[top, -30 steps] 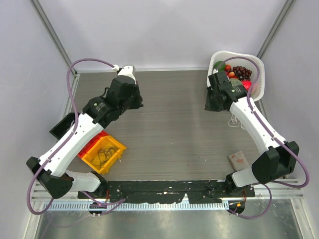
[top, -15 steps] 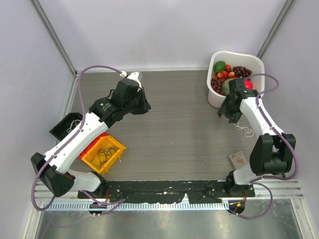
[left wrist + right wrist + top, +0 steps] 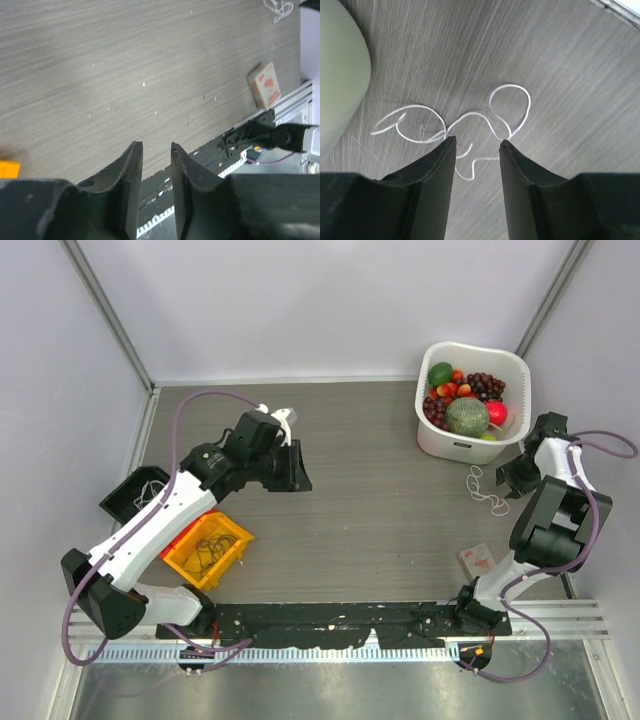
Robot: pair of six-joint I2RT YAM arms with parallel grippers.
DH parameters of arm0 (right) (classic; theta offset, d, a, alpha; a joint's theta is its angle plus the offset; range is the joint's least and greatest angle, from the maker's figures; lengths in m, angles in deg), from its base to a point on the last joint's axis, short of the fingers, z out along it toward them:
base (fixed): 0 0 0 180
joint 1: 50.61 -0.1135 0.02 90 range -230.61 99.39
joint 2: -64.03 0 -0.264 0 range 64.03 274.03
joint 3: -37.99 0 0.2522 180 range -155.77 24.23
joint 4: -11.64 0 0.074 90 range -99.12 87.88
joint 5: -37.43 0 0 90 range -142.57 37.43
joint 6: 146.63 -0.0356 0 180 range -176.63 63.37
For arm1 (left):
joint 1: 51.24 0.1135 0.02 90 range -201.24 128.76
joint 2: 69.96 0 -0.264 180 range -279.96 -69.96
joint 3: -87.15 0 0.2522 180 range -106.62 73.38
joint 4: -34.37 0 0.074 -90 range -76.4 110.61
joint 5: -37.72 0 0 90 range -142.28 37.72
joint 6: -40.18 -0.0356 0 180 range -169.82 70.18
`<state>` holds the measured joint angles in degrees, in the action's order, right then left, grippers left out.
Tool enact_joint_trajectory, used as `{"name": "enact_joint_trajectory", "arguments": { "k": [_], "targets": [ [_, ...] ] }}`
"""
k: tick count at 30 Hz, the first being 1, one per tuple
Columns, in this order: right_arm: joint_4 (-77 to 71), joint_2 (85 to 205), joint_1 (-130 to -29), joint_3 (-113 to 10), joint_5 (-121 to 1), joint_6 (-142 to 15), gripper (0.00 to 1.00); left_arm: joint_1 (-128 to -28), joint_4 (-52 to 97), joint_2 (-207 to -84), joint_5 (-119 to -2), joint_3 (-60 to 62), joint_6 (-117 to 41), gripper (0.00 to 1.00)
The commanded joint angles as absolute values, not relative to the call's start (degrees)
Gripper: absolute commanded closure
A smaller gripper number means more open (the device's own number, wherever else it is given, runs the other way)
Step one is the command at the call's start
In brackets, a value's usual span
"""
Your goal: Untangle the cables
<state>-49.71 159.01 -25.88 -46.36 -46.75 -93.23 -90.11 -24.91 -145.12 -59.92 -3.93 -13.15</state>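
A thin white cable (image 3: 470,122) lies in loose loops on the grey table, just ahead of and between the tips of my right gripper (image 3: 477,142), which is open and empty right above it. In the top view the cable (image 3: 483,490) lies below the fruit basket, with the right gripper (image 3: 515,475) at its right. It also shows far off in the left wrist view (image 3: 279,7). My left gripper (image 3: 155,146) is open and empty above bare table, left of centre in the top view (image 3: 298,472). Thin dark wires (image 3: 210,545) lie tangled in a yellow bin (image 3: 232,530).
A white basket (image 3: 450,445) of fruit stands at the back right; its wall (image 3: 340,75) is left of the right gripper. A small box (image 3: 479,560) lies near the front right. A black bin (image 3: 125,498) and a red bin (image 3: 172,540) are at the left.
My right arm swung right, away from the basket, and now hangs over the white cable. My left gripper moved right and nearer, towards the table's middle.
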Motion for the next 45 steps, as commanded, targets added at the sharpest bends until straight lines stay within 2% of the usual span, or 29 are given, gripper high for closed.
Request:
{"name": "enact_joint_trajectory", "arguments": {
  "k": [1, 10, 14, 20, 23, 26, 29, 35, 41, 45],
  "targets": [
    [-39.75, 160.97, -25.57, -45.56, -49.76, -93.64, 0.55, -89.91, -31.68, -140.02, -63.09, -4.84, -17.02, 0.64],
    [-25.69, 161.94, -26.0, -31.96, -60.56, -99.96, 0.6, -89.83, -38.89, -138.43, -60.36, -7.3, -23.27, 0.54],
    [-24.97, 159.05, -29.33, -26.5, -60.4, -100.41, 0.62, -89.83, -37.58, -139.13, -62.38, -7.04, -23.8, 0.53],
    [-27.26, 147.63, -49.09, -20.26, -62.48, -103.89, 0.62, -89.83, -32.31, -140.8, -63.7, -5.28, -21.96, 0.52],
    [-25.77, 146.03, -67.94, -19.19, -62.5, -109.53, 0.62, -89.83, -31.25, -142.38, -64.23, -5.54, -21.69, 0.51],
    [-23.22, 148.48, -81.78, -22.96, -63.64, -112.44, 0.62, -89.83, -30.46, -143.18, -64.06, -5.19, -21.43, 0.5],
    [-27.06, 150.43, -89.36, -29.98, -61.81, -109.99, 0.6, -89.74, -29.23, -143.7, -63.71, -3.18, -20.55, 0.41],
    [-30.15, 147.88, -89.46, -32.29, -59.78, -106.38, 0.54, -89.39, -28.0, -148.35, -68.88, 2.01, -19.41, 0.3],
    [-29.37, 147.61, -89.55, -30.45, -64.51, -104.71, 0.51, -89.39, -26.77, -154.85, -70.74, 5.09, -21.07, 0.3],
    [-28.4, 147.79, -89.55, -28.34, -66.19, -104.54, 0.51, -89.3, -28.17, -159.77, -67.32, 6.41, -23.44, 0.3]
  ]
}}
